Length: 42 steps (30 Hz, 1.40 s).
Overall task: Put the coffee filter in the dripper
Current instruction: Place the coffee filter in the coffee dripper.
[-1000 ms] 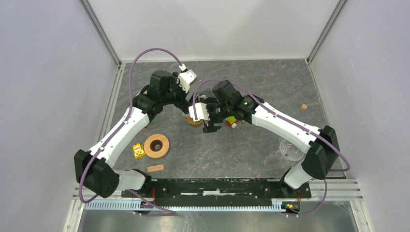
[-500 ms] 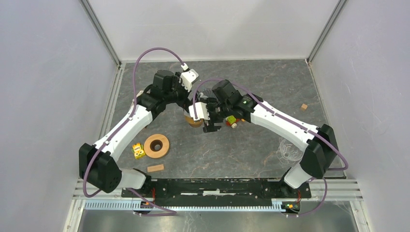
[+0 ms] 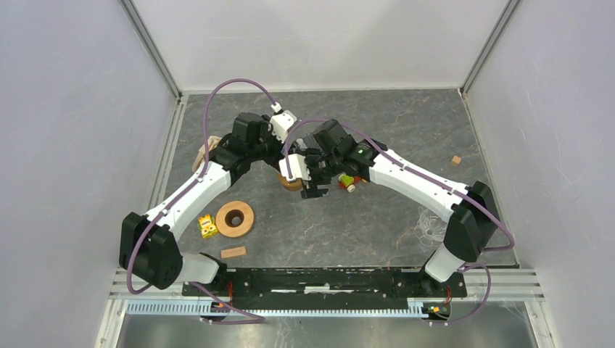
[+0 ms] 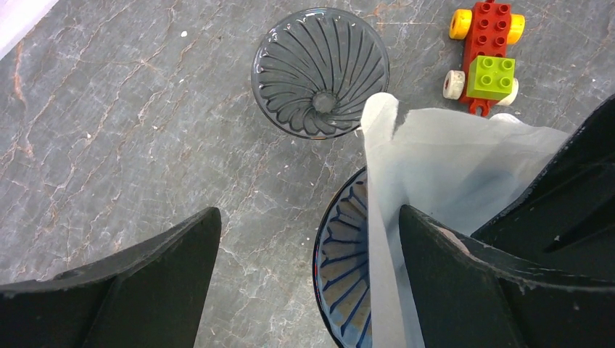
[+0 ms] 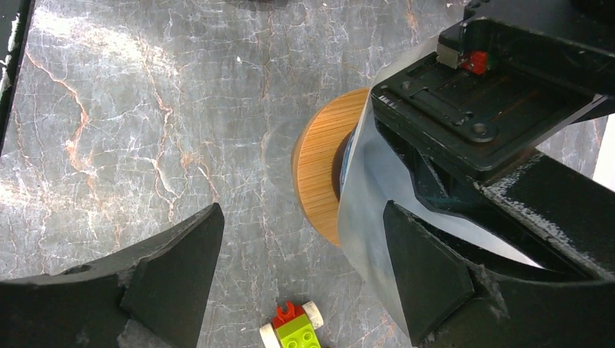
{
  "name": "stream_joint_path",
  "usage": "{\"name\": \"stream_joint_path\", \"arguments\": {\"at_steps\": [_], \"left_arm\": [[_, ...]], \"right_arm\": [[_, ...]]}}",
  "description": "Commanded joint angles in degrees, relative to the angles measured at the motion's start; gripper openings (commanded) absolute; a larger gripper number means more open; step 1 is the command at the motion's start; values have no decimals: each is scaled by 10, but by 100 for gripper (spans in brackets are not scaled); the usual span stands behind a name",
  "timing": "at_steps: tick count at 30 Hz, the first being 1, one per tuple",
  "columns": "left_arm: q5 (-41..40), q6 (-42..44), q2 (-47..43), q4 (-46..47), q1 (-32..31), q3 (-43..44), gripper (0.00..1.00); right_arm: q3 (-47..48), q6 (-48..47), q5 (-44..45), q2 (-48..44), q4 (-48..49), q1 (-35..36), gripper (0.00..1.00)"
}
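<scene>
Fingers (image 4: pixel 145 290) of the left gripper (image 4: pixel 310 216) stand wide apart and clamp nothing. The fingers (image 5: pixel 152 290) of the right gripper (image 5: pixel 303 210) are likewise spread, with nothing pinched between them. The filter (image 4: pixel 435 167) stands in the dripper (image 4: pixel 341 268), near the middle of the worktop (image 4: pixel 109 109) and slightly toward its left edge. The filter's long axis is close to upright, with a slight tilt. Its narrow end points down into the dripper's mouth, its open end points up toward the wrist cameras, and one pointed flap stands highest. The paper lies along the inner face of one left finger and just beside one right finger, but contact at either point cannot be confirmed. The dripper sits on a round wooden base (image 5: pixel 319 181). The filter's tip and most of the dripper's bowl are hidden, and only an arc of blue-lined rim shows. One side of the filter is cut off by a black gripper body. In the top view the two wrists cover the filter almost wholly. A ribbed glass funnel (image 4: pixel 319 72) stands near the dripper toward the far edge, apart from it. A toy car (image 4: pixel 487 54) lies near the funnel.
</scene>
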Motion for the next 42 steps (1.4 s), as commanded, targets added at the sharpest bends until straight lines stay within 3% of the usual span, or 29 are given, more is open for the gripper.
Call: {"name": "stream_joint_path", "arguments": {"at_steps": [1, 19, 42], "left_arm": [[-9, -5, -13, 24, -2, -6, 97], [-7, 20, -7, -5, -2, 1, 97], [17, 15, -15, -39, -2, 44, 100]], "right_arm": [[18, -8, -11, 9, -10, 1, 87], [35, -9, -7, 31, -17, 3, 87], [42, 21, 3, -65, -7, 3, 92]]}}
